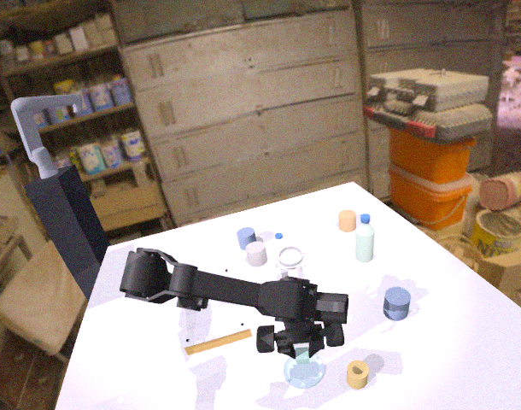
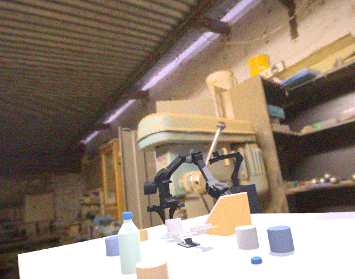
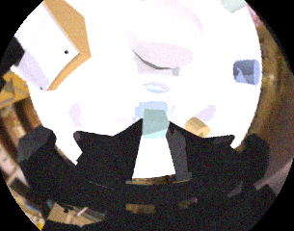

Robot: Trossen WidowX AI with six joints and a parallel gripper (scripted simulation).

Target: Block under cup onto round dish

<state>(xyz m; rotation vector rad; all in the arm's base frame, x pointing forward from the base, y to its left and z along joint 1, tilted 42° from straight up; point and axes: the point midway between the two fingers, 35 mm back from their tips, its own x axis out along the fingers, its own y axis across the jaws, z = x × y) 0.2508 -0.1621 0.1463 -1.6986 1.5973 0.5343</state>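
Note:
My gripper point(image 1: 302, 350) is shut on the small pale green block point(image 1: 301, 354) and holds it right over the round pale blue dish point(image 1: 304, 371) at the table's front. I cannot tell whether the block touches the dish. The wrist view shows the block point(image 3: 153, 122) between the fingers with the dish point(image 3: 156, 88) just beyond it. The balance point(image 2: 187, 236) still carries one white cup point(image 2: 173, 225) on its low end. Its other pan point(image 1: 290, 256) is empty and raised. In the top view my arm hides that cup. A white-grey cup point(image 1: 255, 254) stands on the table beside the empty pan.
A tan ring point(image 1: 357, 374) lies right of the dish and a blue cup point(image 1: 396, 302) further right. A tan bar point(image 1: 217, 342) lies left of the gripper. A bottle point(image 1: 365, 240), an orange cylinder point(image 1: 347, 220), a blue cup point(image 1: 246, 238) and a blue cap point(image 1: 278, 235) stand at the back.

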